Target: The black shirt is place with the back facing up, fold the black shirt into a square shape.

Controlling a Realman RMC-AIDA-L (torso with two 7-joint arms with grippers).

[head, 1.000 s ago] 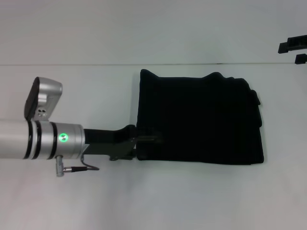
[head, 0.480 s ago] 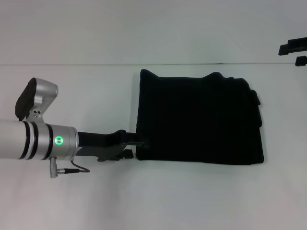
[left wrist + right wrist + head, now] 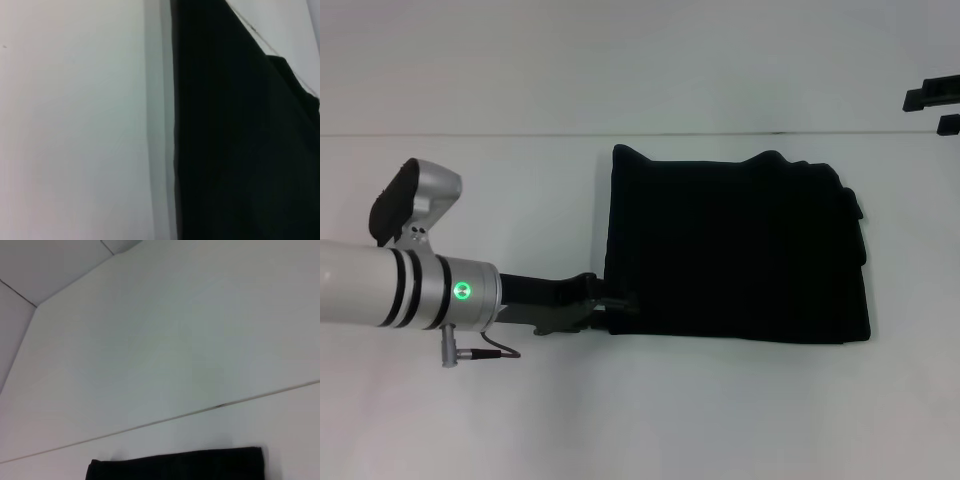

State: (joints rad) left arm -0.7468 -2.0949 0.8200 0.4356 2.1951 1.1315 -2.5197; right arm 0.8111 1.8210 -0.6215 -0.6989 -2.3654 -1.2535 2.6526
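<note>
My left arm reaches low and level across the desk (image 3: 470,420), its jaws (image 3: 616,305) at the near left corner of the black shirt (image 3: 735,245); whether they pinch the cloth I cannot tell. The shirt lies flat, folded to a rough rectangle right of centre, long axis running left to right.

Table (image 3: 520,420): plain white flat surface, with one thin dark seam line running across it on the far side of the shirt.

Lying directly on it: the black shirt (image 3: 735,245), folded into a roughly square block, flat, top layer wrinkled along its far edge. Its near-left corner is at the tip of the left gripper (image 3: 615,303); the rest spreads away to the gripper's right and far side.

Surface beside the gripper's arm is bare white.
</note>
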